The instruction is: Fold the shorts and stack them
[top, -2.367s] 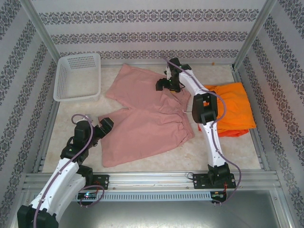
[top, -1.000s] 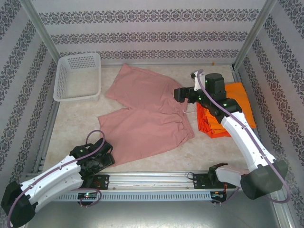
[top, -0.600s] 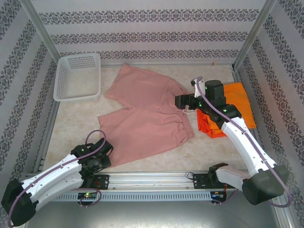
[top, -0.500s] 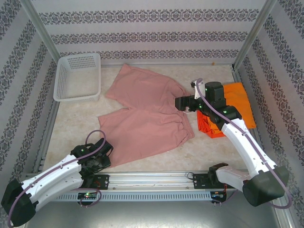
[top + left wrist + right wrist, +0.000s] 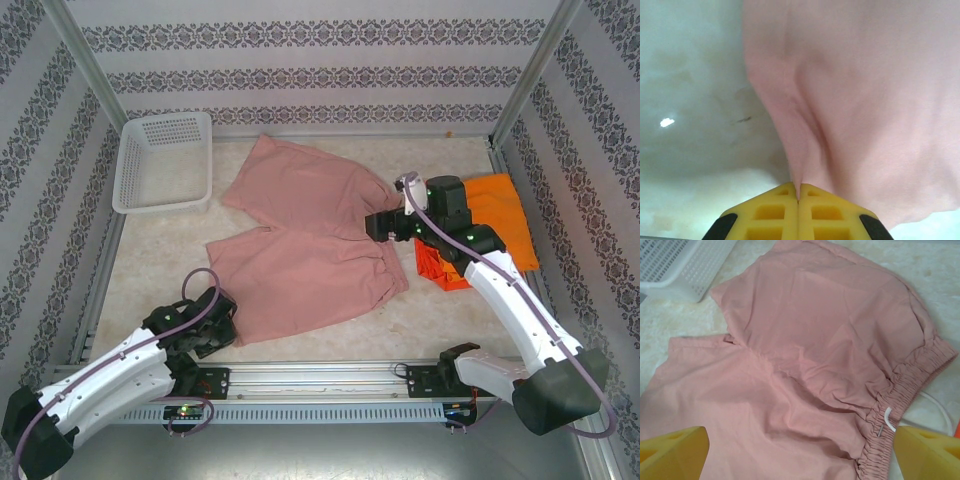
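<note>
Left claw [image 5: 798, 198] pinched tight on the near-left hem corner of the pink shorts [image 5: 310, 250], flat mid-desk [image 5: 150, 265], not yet folded. Right claw [image 5: 383, 226] gaping over the waistband, gripping nothing. Orange shorts [image 5: 500, 220] folded and stacked at right edge.

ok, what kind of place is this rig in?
Likely a robot lab cell, not a home: aluminium frame post, wallpaper panels and a mounting rail along the near edge. The pink shorts and basket look like props.

Far-left corner blocked: basket [image 5: 165, 160]. Right edge blocked: orange stack [image 5: 510, 215]. Centre covered by pink shorts [image 5: 310, 250], right tool [image 5: 378, 225] overhanging waistband. Bare table [image 5: 150, 260] strip left of shorts, near-right patch passable.
</note>
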`<state>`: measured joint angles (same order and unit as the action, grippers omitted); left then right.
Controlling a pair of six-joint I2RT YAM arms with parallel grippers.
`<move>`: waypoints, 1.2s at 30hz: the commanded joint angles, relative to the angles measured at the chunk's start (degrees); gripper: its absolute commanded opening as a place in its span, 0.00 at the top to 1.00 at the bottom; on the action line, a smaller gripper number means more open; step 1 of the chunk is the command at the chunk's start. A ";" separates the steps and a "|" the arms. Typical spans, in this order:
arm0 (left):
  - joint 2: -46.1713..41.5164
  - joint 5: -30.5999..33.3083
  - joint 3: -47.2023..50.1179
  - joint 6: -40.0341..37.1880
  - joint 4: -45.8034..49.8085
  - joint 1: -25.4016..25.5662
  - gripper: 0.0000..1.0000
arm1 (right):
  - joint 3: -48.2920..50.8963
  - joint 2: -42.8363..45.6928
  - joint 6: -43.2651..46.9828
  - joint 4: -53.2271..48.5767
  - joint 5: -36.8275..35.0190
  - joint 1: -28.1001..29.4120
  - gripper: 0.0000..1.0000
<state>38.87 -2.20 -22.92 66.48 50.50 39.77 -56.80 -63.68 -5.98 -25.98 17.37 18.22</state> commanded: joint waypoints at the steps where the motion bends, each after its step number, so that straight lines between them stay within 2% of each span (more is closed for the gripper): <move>1: -0.81 5.99 -5.59 -4.48 3.56 0.57 1.00 | 0.94 -0.04 7.69 -2.91 -2.48 3.04 0.05; 5: -1.08 13.79 -13.95 -9.08 9.62 -0.16 1.00 | 1.96 -0.03 22.24 -8.21 -7.94 10.65 0.03; 8: -1.51 17.72 -17.69 -12.46 10.84 -1.03 1.00 | 3.29 -1.18 32.14 -13.87 -15.41 16.71 0.04; 11: -1.26 19.86 -19.45 -15.50 11.06 -2.68 1.00 | 5.10 -3.53 37.02 -18.41 -22.67 21.12 0.09; 14: -0.82 20.89 -20.35 -18.75 11.28 -5.25 1.00 | 7.68 -5.07 38.43 -19.81 -27.96 24.07 0.24; 19: -0.86 19.77 -21.01 -22.33 9.76 -11.53 1.00 | 12.47 -3.42 40.47 -17.99 -30.19 27.93 0.24; 24: -1.52 13.95 -19.84 -23.78 4.66 -18.08 1.00 | 15.15 -2.75 41.39 -17.91 -31.23 29.46 0.26; 30: 0.24 9.60 -17.12 -23.74 0.70 -19.71 1.00 | 15.93 -6.51 40.71 -15.68 -32.37 30.91 0.32; 36: -0.70 8.99 -16.62 -24.00 0.38 -20.67 1.00 | 16.70 -10.80 40.34 -12.40 -33.42 31.09 0.37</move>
<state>39.03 7.51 -40.01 43.79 52.90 20.08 -41.17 -72.97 34.52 -40.18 -14.17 48.64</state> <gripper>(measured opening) 0.051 0.640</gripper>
